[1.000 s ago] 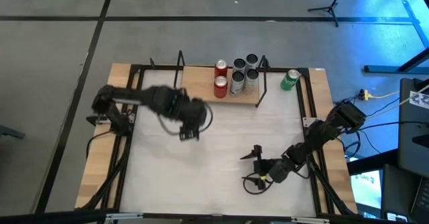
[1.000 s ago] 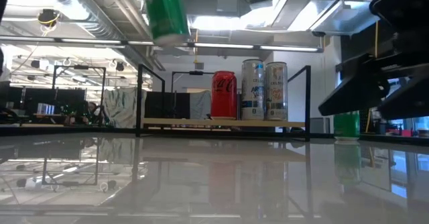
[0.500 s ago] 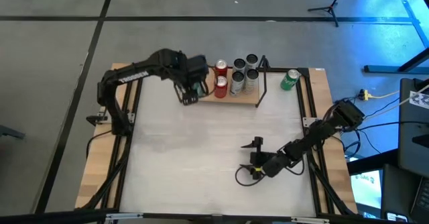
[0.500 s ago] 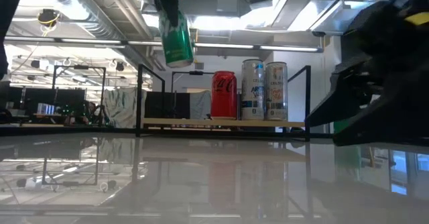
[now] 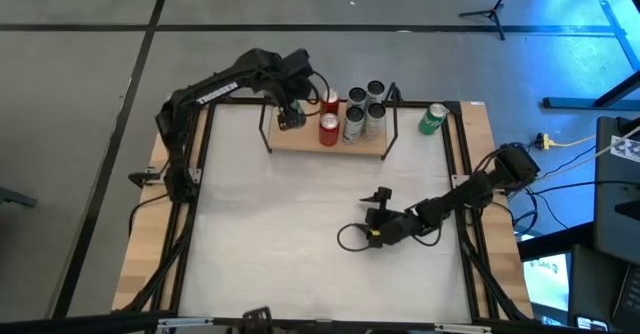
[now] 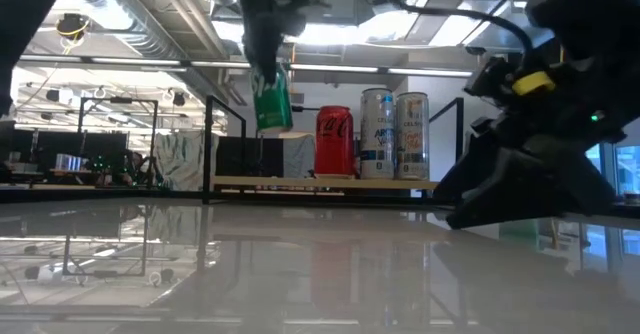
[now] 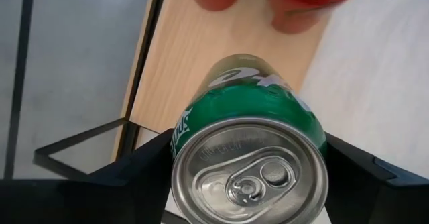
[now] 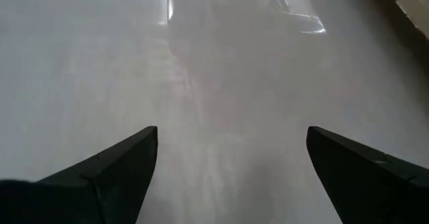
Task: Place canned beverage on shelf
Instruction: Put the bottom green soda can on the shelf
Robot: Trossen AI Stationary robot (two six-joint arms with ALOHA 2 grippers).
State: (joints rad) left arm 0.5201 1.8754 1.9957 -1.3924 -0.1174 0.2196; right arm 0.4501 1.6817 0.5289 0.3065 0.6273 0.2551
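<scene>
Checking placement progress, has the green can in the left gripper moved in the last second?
Yes. The green can came down and toward the shelf, now above its left end.

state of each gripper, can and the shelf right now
left gripper: shut on green can, above wooden shelf
right gripper: open, empty, over white table
red cans: upright on shelf
silver cans: upright on shelf
second green can: on table beside shelf

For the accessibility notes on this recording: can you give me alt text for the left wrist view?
A green can, seen from its silver pull-tab top, is clamped between the left gripper fingers and held above the light-wood shelf. Two red cans show beyond it on the shelf board.
</scene>
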